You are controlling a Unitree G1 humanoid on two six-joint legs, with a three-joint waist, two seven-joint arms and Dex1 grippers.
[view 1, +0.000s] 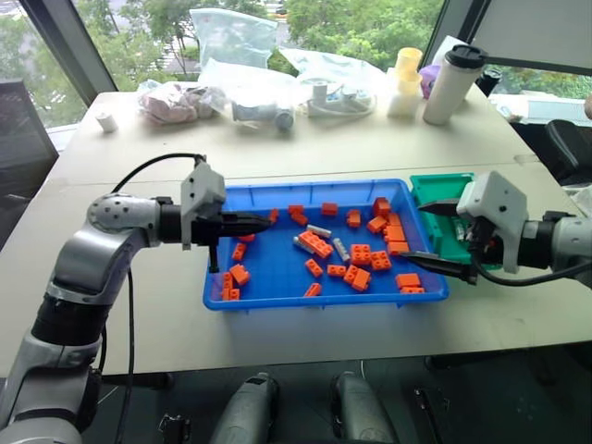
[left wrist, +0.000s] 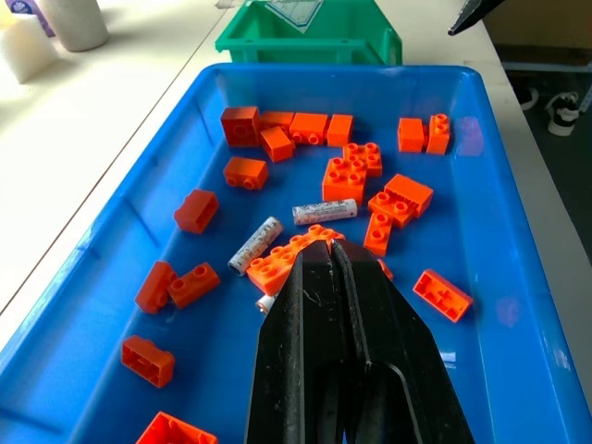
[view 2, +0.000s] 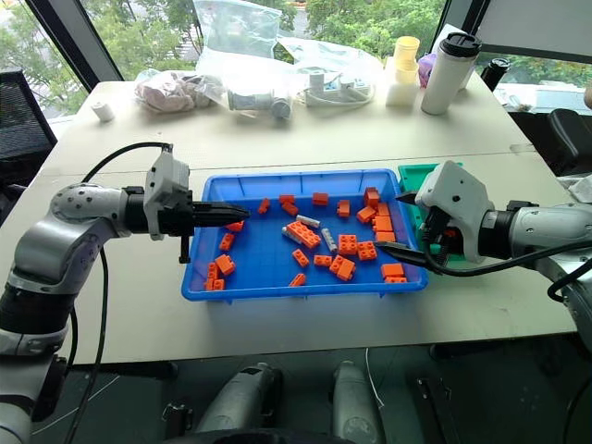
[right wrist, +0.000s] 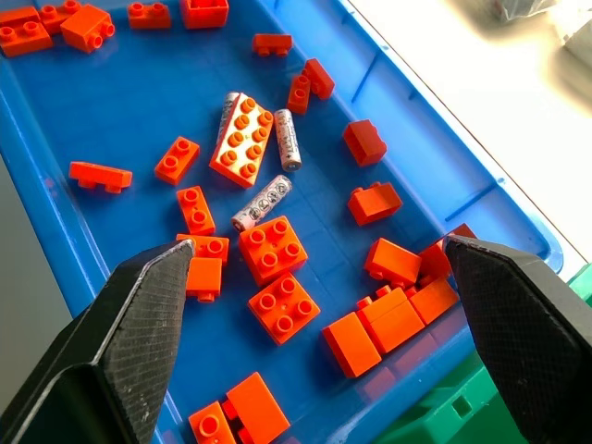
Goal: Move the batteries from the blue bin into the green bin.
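The blue bin lies in the middle of the table, strewn with orange bricks. Three silver batteries lie among them near its centre: one, a second and a third; the wrist views show them too. The green bin stands against the blue bin's right end. My left gripper is shut and holds nothing, hovering over the blue bin's left part. My right gripper stands wide open above the blue bin's right end, beside the green bin.
At the back of the table lie clear plastic bags, a white tumbler with a black lid, a yellow-white bottle and a small white cup. A black chair stands at the left.
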